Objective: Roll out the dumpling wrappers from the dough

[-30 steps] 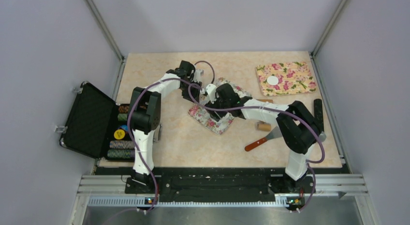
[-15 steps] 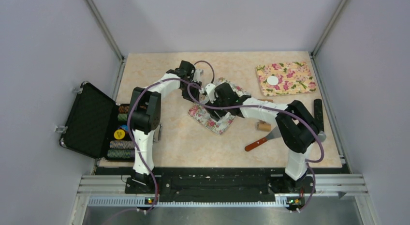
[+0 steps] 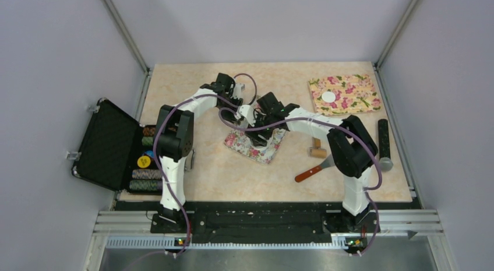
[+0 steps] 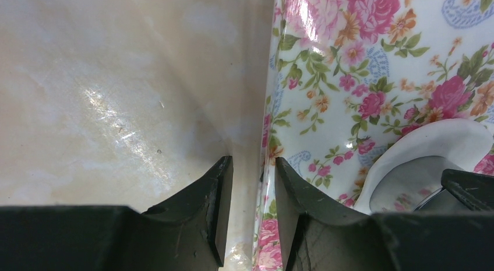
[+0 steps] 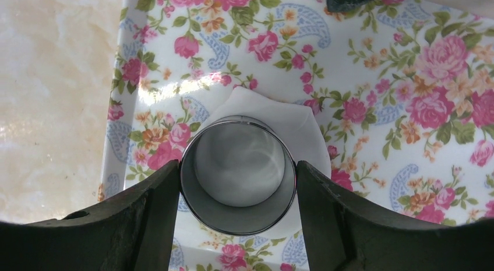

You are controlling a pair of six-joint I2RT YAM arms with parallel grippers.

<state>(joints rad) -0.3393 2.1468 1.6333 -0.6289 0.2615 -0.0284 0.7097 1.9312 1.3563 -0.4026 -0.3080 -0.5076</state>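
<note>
A floral mat (image 3: pixel 242 144) lies mid-table with a flattened white sheet of dough (image 5: pixel 262 108) on it. My right gripper (image 5: pixel 237 189) is shut on a round metal cutter ring (image 5: pixel 239 215) that stands on that dough, one finger on each side of the ring. My left gripper (image 4: pixel 251 218) straddles the mat's (image 4: pixel 361 61) raised left edge with its jaws part open; a gap shows beside the left finger. From the left wrist, the dough (image 4: pixel 448 137) and the ring (image 4: pixel 408 183) show at the right. One dumpling wrapper (image 3: pixel 329 97) lies on a second floral mat (image 3: pixel 349 93) at the far right.
A wooden rolling pin (image 3: pixel 317 147) and a red-handled spatula (image 3: pixel 314 169) lie right of the middle mat. A black bar (image 3: pixel 383 143) lies by the right edge. An open black case (image 3: pixel 108 144) with poker chips (image 3: pixel 145 160) stands at the left edge.
My right wrist has barely moved and is still over the mat, and its forearm has turned. The mat has slid a little toward the near left. The left arm has stayed put.
</note>
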